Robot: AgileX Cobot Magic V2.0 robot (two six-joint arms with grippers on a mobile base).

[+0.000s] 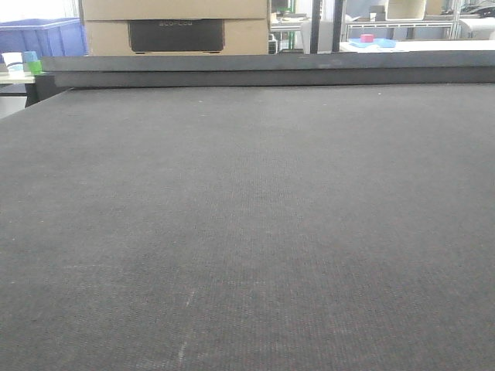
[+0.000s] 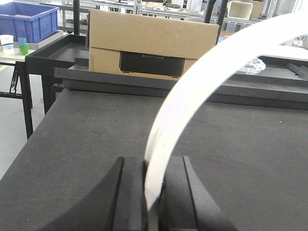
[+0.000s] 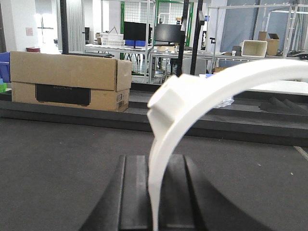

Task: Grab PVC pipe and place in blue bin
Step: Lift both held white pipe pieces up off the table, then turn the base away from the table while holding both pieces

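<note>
The right gripper (image 3: 154, 192) is shut and empty, with a small white curved plastic tie fixed on the hand. The tie's blocky head arches up clear of the dark grey felt-covered table (image 3: 57, 159). The left gripper (image 2: 153, 185) is also shut and empty, with a long thin flat white arc strip (image 2: 207, 82) fixed on the hand, which is not the target. The blue plastic bin (image 2: 26, 21) stands well apart, beyond the table's far left corner, so a long carry looks necessary.

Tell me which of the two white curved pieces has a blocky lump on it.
The white tie on the right hand: a square block juts from its arc. The white strip on the left hand is smooth and flat.
</note>
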